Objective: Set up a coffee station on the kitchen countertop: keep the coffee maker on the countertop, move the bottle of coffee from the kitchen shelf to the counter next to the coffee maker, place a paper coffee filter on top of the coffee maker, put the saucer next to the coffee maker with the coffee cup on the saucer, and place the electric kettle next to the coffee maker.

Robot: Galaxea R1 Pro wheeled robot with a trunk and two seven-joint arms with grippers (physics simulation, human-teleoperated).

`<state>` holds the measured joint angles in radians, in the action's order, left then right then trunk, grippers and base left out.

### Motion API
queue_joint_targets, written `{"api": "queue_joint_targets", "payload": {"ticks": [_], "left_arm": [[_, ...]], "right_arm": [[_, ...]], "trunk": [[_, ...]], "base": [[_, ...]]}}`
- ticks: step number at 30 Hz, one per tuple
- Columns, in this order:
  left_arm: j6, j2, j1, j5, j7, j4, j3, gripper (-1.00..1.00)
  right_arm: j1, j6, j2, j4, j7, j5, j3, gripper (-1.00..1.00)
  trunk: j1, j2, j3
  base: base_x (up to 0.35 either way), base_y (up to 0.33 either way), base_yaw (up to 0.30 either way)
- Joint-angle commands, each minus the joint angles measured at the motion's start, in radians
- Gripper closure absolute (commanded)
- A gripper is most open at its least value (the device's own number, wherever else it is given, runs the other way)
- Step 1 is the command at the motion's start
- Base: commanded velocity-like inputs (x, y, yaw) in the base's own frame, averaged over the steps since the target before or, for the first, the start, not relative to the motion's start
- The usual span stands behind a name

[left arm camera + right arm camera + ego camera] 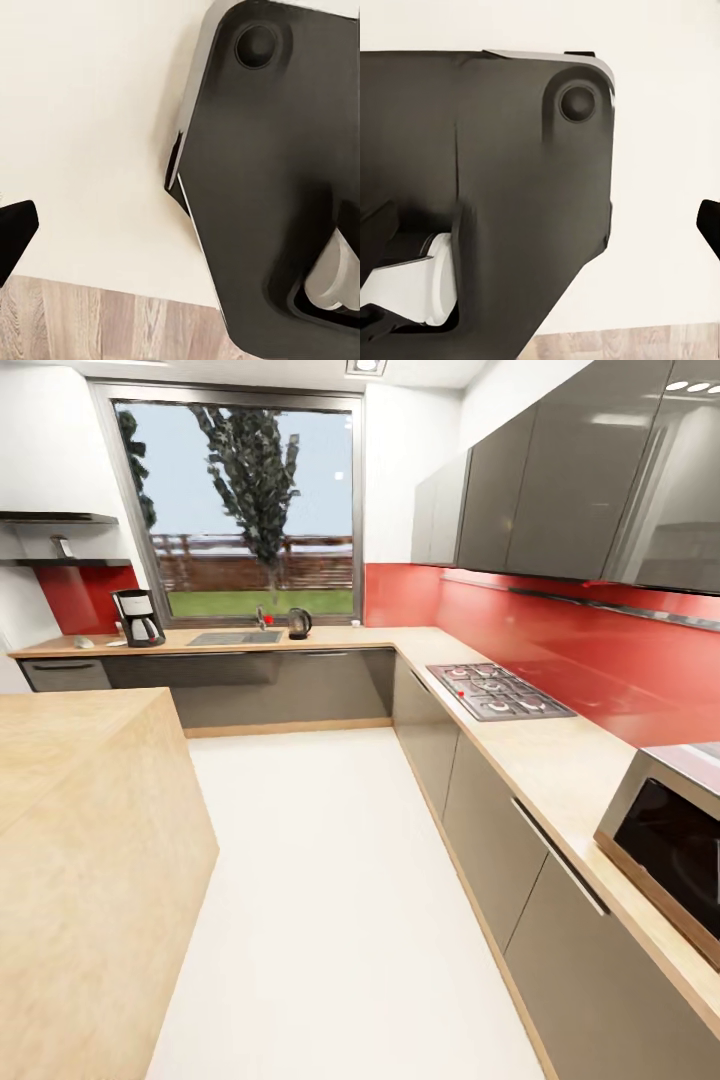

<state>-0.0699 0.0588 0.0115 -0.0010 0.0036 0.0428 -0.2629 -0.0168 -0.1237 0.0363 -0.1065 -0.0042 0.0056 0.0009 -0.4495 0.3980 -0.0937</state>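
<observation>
The kitchen countertop (330,638) runs under the window along the far wall and turns down the right side, past a gas hob (497,692) and a microwave (672,838); a wooden island (90,840) stands at the near left, with open pale floor (340,900) between. On the far stretch, at its left end, the coffee maker (136,617) stands upright, already where the task wants it. The electric kettle (299,623) sits well apart from it, beyond the sink (236,638), so it has yet to be brought alongside. On the wall left of the window hangs the kitchen shelf (62,562), and a small item on it may be the bottle of coffee (63,546), though it is too small to tell. A pale speck on the counter just left of the coffee maker (84,642) could be the saucer or cup; that too is unclear. The step in hand looks like the approach: drive straight up the aisle, keep off the island's corner, and stop square to the left end, where shelf and machine are both in reach. The sink basin looks empty from here. Both wrist views look down past the robot's dark base (277,187) at the floor; a dark tip shows at the edge of each, but whether the fingers are wide or narrow I cannot tell.
</observation>
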Motion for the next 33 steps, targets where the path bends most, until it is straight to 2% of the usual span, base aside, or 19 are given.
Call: {"api": "queue_joint_targets", "payload": {"ticks": [1,4,7,10,13,15,18,22,26,33], "left_arm": [[-0.004,0.002,0.001,0.0,0.0,0.019,-0.002,-1.0],[-0.004,0.007,0.002,-0.001,0.0,0.091,-0.002,-1.0],[-0.004,0.012,0.007,-0.002,0.0,0.187,-0.002,-1.0],[-0.004,0.012,0.033,-0.001,0.001,0.266,-0.003,-1.0],[-0.008,0.005,0.075,0.002,-0.006,0.298,-0.002,-1.0],[-0.035,0.007,0.103,0.006,-0.008,0.305,-0.005,-1.0],[-0.118,0.009,0.125,0.009,-0.011,0.311,-0.008,-1.0],[-0.172,0.013,0.133,0.005,-0.012,0.313,-0.004,-1.0],[-0.18,0.029,0.13,-0.001,-0.011,0.311,-0.007,-1.0],[-0.183,0.038,0.12,-0.003,-0.011,0.301,-0.007,-1.0]], "right_arm": [[-0.001,-0.003,-0.005,-0.002,0.0,0.001,0.0,-1.0],[-0.001,-0.002,-0.017,-0.037,0.0,0.001,-0.001,-1.0],[-0.002,-0.002,-0.04,-0.112,-0.001,0.001,-0.001,-1.0],[-0.002,-0.002,-0.06,-0.216,-0.002,0.001,-0.002,-1.0],[-0.002,-0.003,-0.066,-0.342,-0.002,0.001,-0.003,-1.0],[-0.002,-0.003,-0.068,-0.424,-0.002,0.0,-0.004,-1.0],[-0.002,-0.004,-0.068,-0.518,-0.001,-0.001,-0.005,-1.0],[-0.002,-0.004,-0.07,-0.548,0.001,0.0,-0.007,-1.0],[-0.002,-0.004,-0.084,-0.55,0.0,0.0,-0.007,-1.0],[-0.002,-0.009,-0.085,-0.483,0.0,-0.002,-0.008,-1.0]], "trunk": [[-0.001,0.002,-0.002],[-0.001,0.002,-0.002],[-0.001,0.002,-0.002],[-0.001,0.002,-0.002],[-0.001,0.002,-0.002],[-0.001,0.002,-0.002],[-0.001,0.002,-0.002],[-0.001,0.002,-0.002],[-0.001,0.002,-0.002],[-0.001,0.002,-0.002]], "base": [[0.0,0.0,0.0],[0.0,0.0,0.0],[0.0,0.0,0.0],[0.0,0.0,0.0],[0.0,0.0,0.0],[0.0,0.0,0.0],[0.0,0.0,0.0],[0.032,0.0,0.0],[0.262,0.0,0.0],[0.331,0.0,0.0]]}}
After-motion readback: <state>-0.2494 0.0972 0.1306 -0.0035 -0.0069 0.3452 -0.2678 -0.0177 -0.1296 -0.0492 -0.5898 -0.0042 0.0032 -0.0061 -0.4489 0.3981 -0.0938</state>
